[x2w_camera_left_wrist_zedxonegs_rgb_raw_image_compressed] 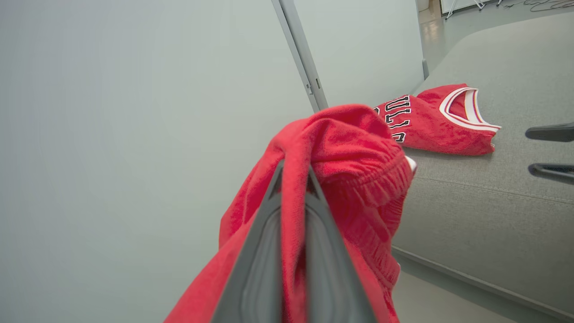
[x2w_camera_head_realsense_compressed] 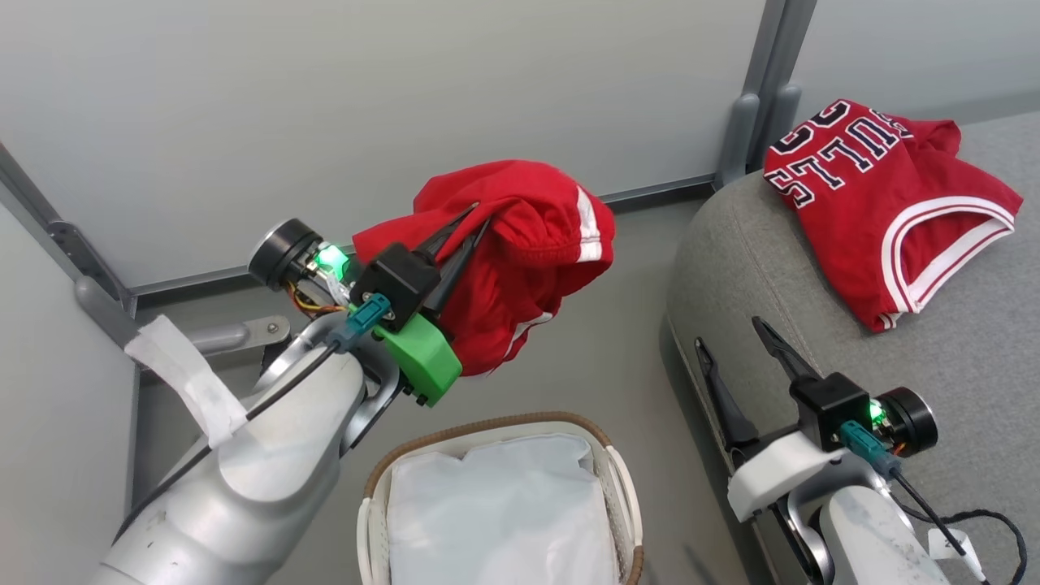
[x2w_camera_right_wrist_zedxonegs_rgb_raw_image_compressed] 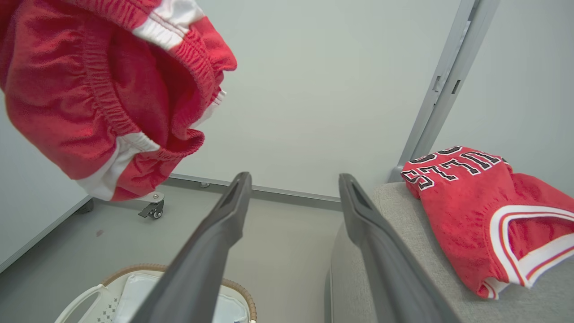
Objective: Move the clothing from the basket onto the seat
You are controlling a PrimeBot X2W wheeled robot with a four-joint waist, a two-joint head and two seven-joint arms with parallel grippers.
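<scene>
In the middle of the head view, the left gripper (x2w_camera_head_realsense_compressed: 481, 215) is clamped tight on the red shorts (x2w_camera_head_realsense_compressed: 528, 252). They hang bunched in the air, above the basket (x2w_camera_head_realsense_compressed: 487, 424) in the frame. The basket sits at the bottom centre with its white liner (x2w_camera_head_realsense_compressed: 496, 512) showing inside. The jersey (x2w_camera_head_realsense_compressed: 877, 203) lies crumpled at the upper right on the grey seat (x2w_camera_head_realsense_compressed: 756, 268), its black lettering upside down and toward the wall. At the lower right, the right gripper (x2w_camera_head_realsense_compressed: 729, 333) has its fingers spread wide with nothing between them, by the seat's left edge. In the left wrist view the two fingers pinch a fold of the shorts at centre, with the jersey on the seat beyond at the upper right.
</scene>
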